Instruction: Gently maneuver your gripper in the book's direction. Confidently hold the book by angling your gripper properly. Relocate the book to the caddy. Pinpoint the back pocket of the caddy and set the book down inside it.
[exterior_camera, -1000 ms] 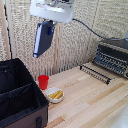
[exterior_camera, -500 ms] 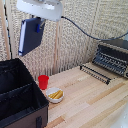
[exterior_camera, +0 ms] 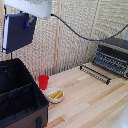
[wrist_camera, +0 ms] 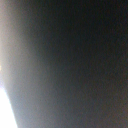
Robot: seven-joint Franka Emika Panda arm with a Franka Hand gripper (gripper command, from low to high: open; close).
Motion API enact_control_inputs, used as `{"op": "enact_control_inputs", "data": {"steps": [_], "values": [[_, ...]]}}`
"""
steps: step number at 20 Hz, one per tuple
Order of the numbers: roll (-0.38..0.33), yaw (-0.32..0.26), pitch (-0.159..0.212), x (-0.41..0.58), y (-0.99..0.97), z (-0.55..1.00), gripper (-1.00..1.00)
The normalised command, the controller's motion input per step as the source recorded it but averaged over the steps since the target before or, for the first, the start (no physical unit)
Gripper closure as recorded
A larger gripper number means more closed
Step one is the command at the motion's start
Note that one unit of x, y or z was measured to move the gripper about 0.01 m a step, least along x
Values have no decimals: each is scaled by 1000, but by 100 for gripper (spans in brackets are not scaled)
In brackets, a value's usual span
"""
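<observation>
The navy book (exterior_camera: 18,32) hangs high in the air at the exterior view's left, above the far part of the black caddy (exterior_camera: 20,97). My gripper (exterior_camera: 31,19) is shut on the book's upper edge, its white block near the frame's top. The back pocket of the caddy (exterior_camera: 14,76) lies below the book, open and dark inside. A divider separates it from the nearer compartment (exterior_camera: 22,107). The wrist view is filled by the book's dark surface (wrist_camera: 75,65), blurred, with a pale strip along one side.
A red cup (exterior_camera: 43,82) stands beside the caddy, with a small white bowl (exterior_camera: 54,95) of yellow food next to it. A dark toaster oven (exterior_camera: 111,56) with its door lowered sits at the exterior view's right. A black cable trails from the arm.
The gripper with the book has moved toward the exterior view's left, from above the red cup to over the caddy's far part.
</observation>
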Motion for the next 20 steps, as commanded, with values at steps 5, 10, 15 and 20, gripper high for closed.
{"op": "enact_control_inputs", "data": {"steps": [5,10,15,20], "values": [[25,-200,44,0,455,134,100],[13,-221,17,19,509,26,100],[0,-202,4,75,602,0,100],[0,-168,0,170,664,-17,100]]}}
